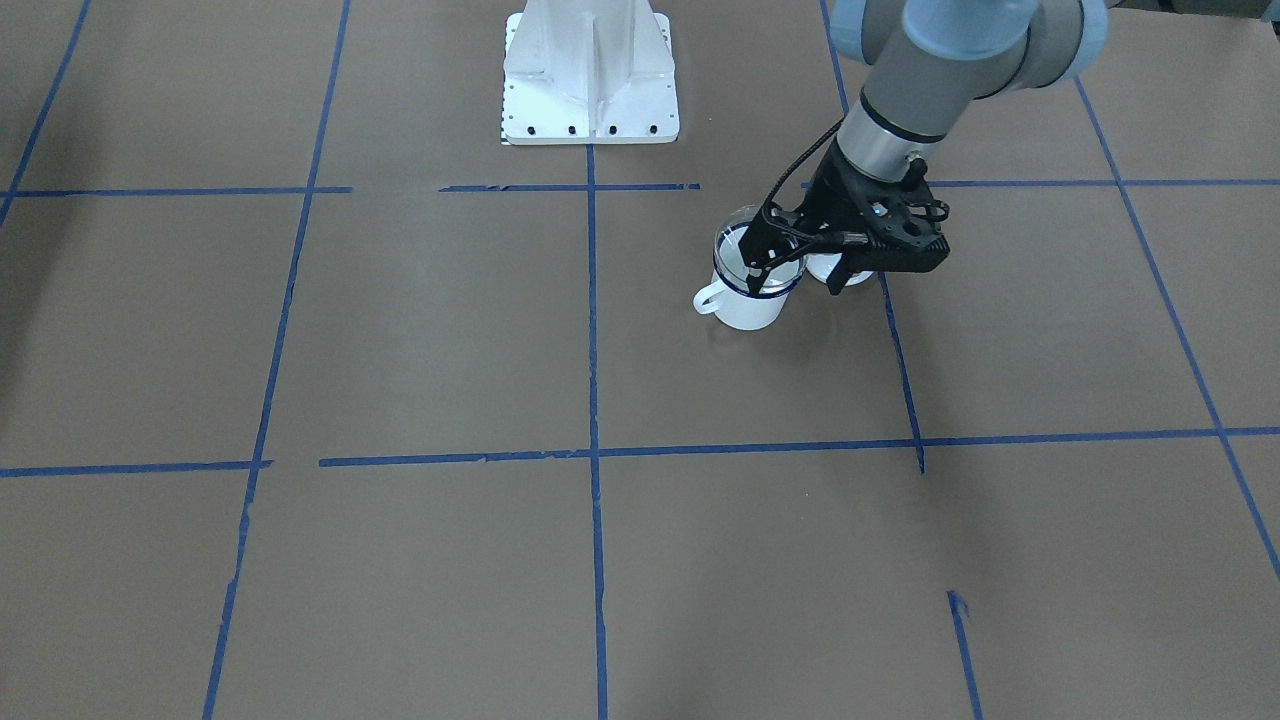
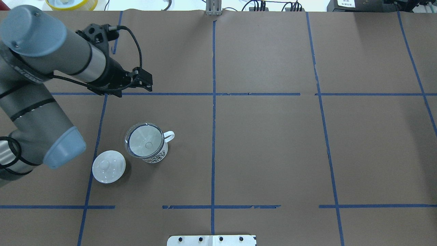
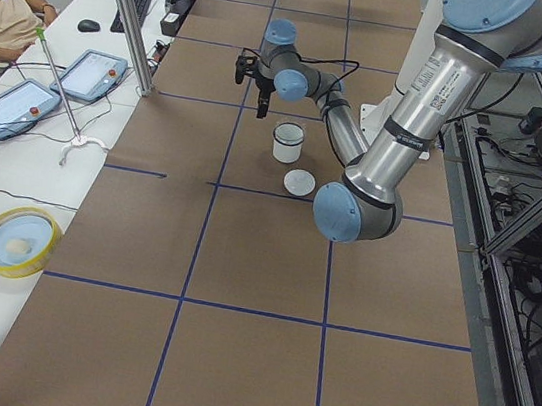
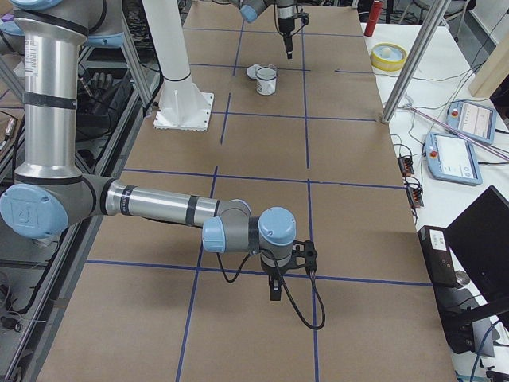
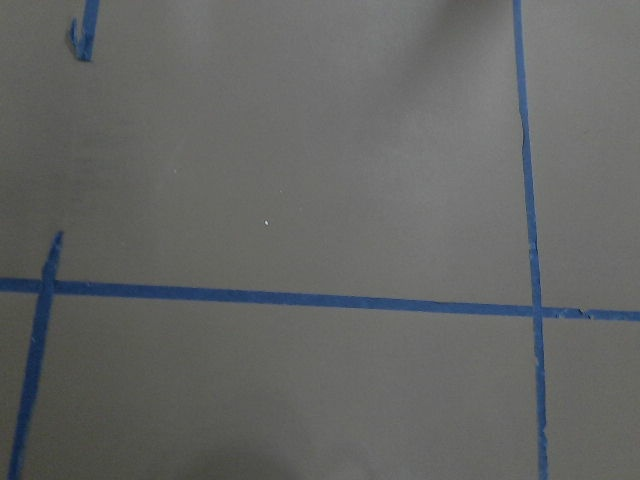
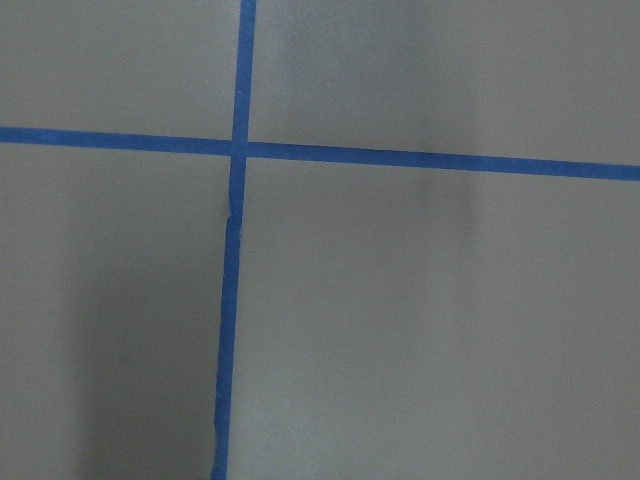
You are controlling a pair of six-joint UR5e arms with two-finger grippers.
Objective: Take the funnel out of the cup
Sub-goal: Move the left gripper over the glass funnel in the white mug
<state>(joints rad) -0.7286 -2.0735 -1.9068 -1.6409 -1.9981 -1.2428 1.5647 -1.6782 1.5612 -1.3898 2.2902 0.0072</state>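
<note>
funnel (image 2: 144,139) — clear plastic cone | seated in cup (image 2: 154,158) — white enamel

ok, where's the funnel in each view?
Front-facing: funnel in the cup, upper right of centre.
Overhead: left of centre.
Exterior left: upper centre.
Exterior right: top centre.
Wrist views: not in view.
Shared landmark: white lid beside the cup.

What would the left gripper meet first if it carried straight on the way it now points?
For the left gripper, probably the brown paper-covered table near a blue tape line; its wrist view shows nothing else. The clear plastic funnel in the white enamel mug stands off to one side.
</note>
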